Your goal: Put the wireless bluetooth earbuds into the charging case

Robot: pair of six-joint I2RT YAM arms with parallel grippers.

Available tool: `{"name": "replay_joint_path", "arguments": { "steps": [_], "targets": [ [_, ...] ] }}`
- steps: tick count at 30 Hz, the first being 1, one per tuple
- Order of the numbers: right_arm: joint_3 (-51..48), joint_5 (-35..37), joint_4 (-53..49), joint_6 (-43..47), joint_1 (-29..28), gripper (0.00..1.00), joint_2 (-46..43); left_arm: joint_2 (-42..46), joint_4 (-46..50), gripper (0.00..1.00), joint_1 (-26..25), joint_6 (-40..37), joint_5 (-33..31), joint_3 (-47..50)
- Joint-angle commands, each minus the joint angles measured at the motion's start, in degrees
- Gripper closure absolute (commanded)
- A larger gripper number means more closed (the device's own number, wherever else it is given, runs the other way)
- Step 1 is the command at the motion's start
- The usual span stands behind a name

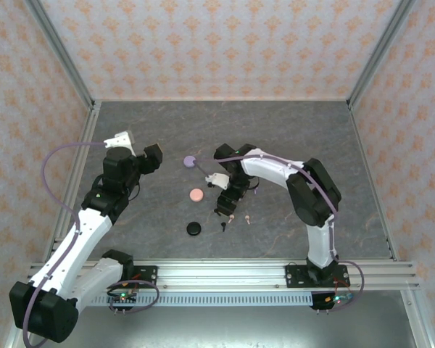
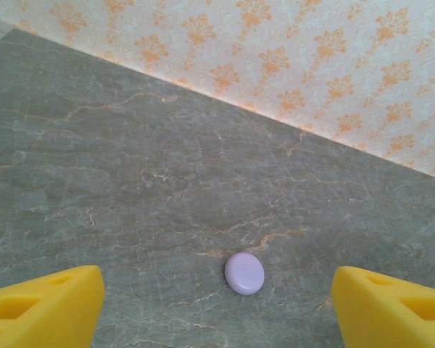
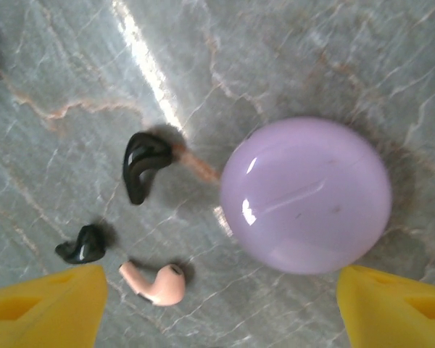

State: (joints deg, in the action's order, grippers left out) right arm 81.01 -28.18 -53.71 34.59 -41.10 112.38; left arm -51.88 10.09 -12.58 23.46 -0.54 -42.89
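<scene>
Since the right gripper (image 3: 219, 308) hangs with jaws wide apart and nothing between them, the next move turns on how the earbuds lie from the lilac case (image 3: 306, 194) just ahead of it. Three buds rest on the table on one side of that case. A black bud (image 3: 143, 167) is nearest the case, its long axis across the line between the fingertips. A second black bud (image 3: 82, 244) lies farther from the case. A pink bud (image 3: 156, 283) lies flat just beside it, stem pointing away from the case, long axis along the fingertip line.

One finger (image 3: 47, 308) is just beside those last two buds, and the other finger (image 3: 391, 308) is by the case's opposite edge. The case is shut, dome up, so it probably needs opening first. By colour these buds likely belong to the pink case (image 1: 196, 194) and black case (image 1: 194, 228), both a little way off toward the left arm.

The right arm is far nearer the buds. Closing on the pink bud risks catching its black neighbour.

The left gripper (image 2: 217, 308), jaws apart and empty, faces a second lilac case (image 2: 244, 273), well apart from the first.
</scene>
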Motion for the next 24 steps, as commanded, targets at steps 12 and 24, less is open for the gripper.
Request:
{"name": "replay_joint_path", "arguments": {
  "steps": [12,24],
  "targets": [
    [-4.89,-6.67,6.19,-5.91,-1.35,0.18,-4.63,-0.24,0.04,0.18,0.71,-0.08,-1.46,1.08],
    [-2.33,9.01,2.72,0.61,-1.26,0.16,-9.41,0.19,0.77,0.18,0.7,-0.74,-1.84,0.8]
  ]
}}
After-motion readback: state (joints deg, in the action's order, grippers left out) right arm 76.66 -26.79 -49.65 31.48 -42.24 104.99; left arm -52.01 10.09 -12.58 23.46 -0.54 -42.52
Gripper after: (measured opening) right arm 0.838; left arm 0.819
